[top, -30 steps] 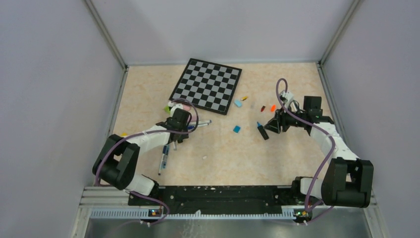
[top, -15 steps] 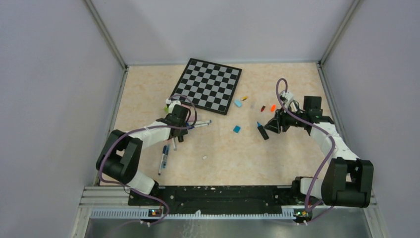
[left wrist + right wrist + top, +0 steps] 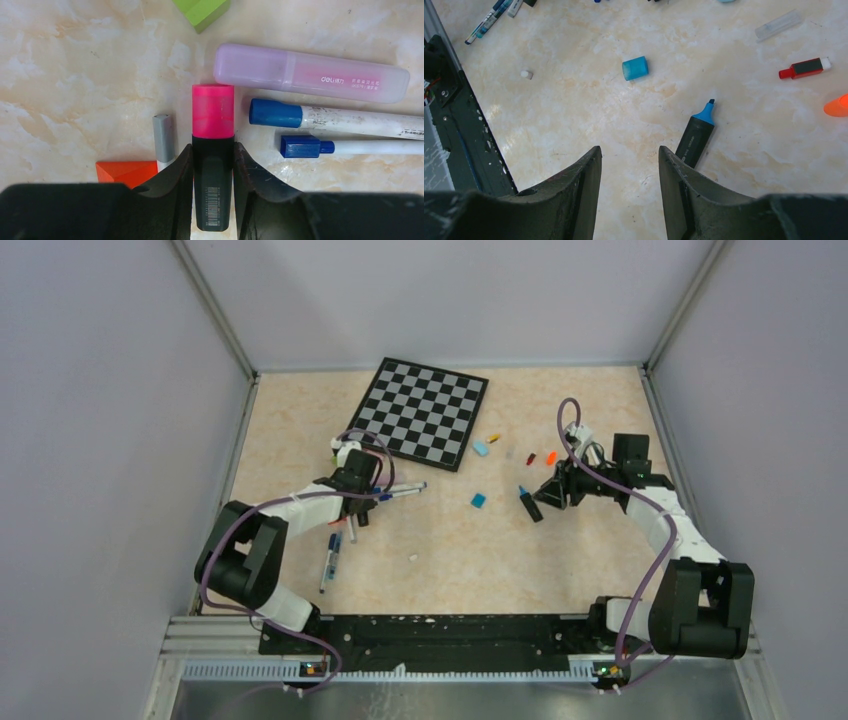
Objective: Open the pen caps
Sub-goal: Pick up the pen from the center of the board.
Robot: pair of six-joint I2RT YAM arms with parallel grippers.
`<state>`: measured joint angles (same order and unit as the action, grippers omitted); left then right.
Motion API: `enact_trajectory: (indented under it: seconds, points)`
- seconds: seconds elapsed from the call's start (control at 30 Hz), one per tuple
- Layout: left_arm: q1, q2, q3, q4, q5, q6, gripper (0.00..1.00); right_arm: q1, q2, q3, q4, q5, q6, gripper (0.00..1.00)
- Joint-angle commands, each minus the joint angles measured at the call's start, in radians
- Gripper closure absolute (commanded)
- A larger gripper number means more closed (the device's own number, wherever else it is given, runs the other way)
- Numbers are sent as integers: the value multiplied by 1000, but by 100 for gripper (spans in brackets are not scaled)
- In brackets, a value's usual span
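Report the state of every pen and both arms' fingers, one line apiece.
Black highlighter with pink cap: capped, clamped between left fingers.
Black highlighter with blue tip: uncapped, lying flat.
Translucent pink highlighter: capped.
White marker with blue cap: capped.
Right fingers: open, empty.

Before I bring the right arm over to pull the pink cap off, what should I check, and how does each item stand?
1. Hold: left pincer closed against both sides of the black highlighter: ok.
2. Target: pink cap sticks out beyond that pincer: ok.
3. Puller: right pincer open, empty: ok.
4. Position: right pincer near the cap: not ok; it hangs by the uncapped blue highlighter, far away.
5. Room: grey-capped pen and blue-capped pen lie close on either side of the cap: not ok.
6. Hold firm enough for a pull: cannot tell.
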<state>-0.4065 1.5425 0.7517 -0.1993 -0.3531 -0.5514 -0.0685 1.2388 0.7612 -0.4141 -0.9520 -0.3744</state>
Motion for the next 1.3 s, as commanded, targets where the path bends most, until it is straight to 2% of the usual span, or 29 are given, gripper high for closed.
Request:
enact_trajectory:
  seconds: [0.0, 0.1, 0.27, 0.5, 0.63, 0.77, 0.83, 0.97, 1.13, 1.27]
  points:
    - [10, 22, -41, -60, 69, -13, 78, -7, -5, 21, 0, -19, -21, 55]
    - [9, -10, -40, -69, 76, -3, 86, -7, -4, 21, -3, -19, -24, 56]
    - [10, -107, -23, -118, 118, 13, 91, -7, -4, 24, -17, -24, -39, 56]
    - [8, -357, -73, -84, 288, 32, 99, -7, -15, 27, -64, -100, -95, 55]
    - [8, -516, -171, 104, 545, 2, 100, -7, -31, 18, -92, -189, -135, 55]
    - [3, -605, -334, 512, 814, -145, 100, -6, -50, 3, -110, -297, -171, 53]
    - [-16, -600, -418, 743, 878, -259, 100, -5, -59, -12, -105, -356, -175, 51]
    - [-121, -527, -441, 1018, 805, -343, 100, 2, -76, -60, -6, -447, -85, 48]
    - [-332, -376, -325, 1062, 569, -294, 100, 49, -80, -99, 121, -443, 41, 47]
    - [-414, -219, -219, 1090, 453, -306, 100, 76, -69, -110, 188, -436, 144, 47]
